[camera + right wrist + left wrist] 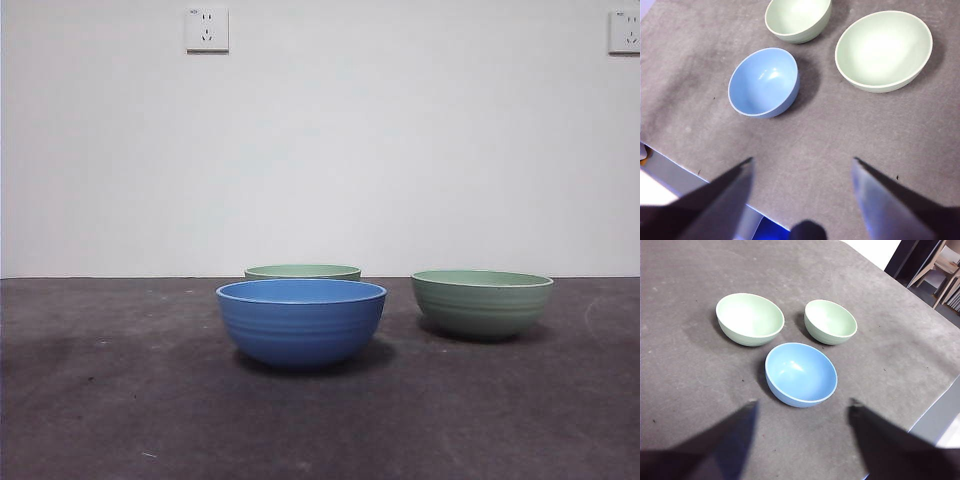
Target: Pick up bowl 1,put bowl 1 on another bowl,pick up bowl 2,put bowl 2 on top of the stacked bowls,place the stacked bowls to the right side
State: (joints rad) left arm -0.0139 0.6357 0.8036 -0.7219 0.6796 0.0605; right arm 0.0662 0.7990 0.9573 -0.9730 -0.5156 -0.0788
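Three bowls sit apart mid-bench, blue bowl (pixel 301 322) nearest the front edge, both green bowls (pixel 482 302) unstacked; left gripper (pixel 802 412) and right gripper (pixel 802 170) released, jaws risk slipping off smooth rims.

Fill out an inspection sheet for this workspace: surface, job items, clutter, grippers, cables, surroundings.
Surface: dark grey table, matte, with a few pale specks.
Job's things: blue bowl upright, nearest the front camera; one green bowl apart from it on that view's right; second green bowl behind the blue one, only its rim showing there. All three stand separate and empty, nothing stacked yet.
Clutter: nothing seen.
Grippers: left gripper and right gripper both above the table with jaws open, holding nothing.
Cables: nothing seen.
Surroundings: white wall with two sockets; wooden furniture beyond the table edge.
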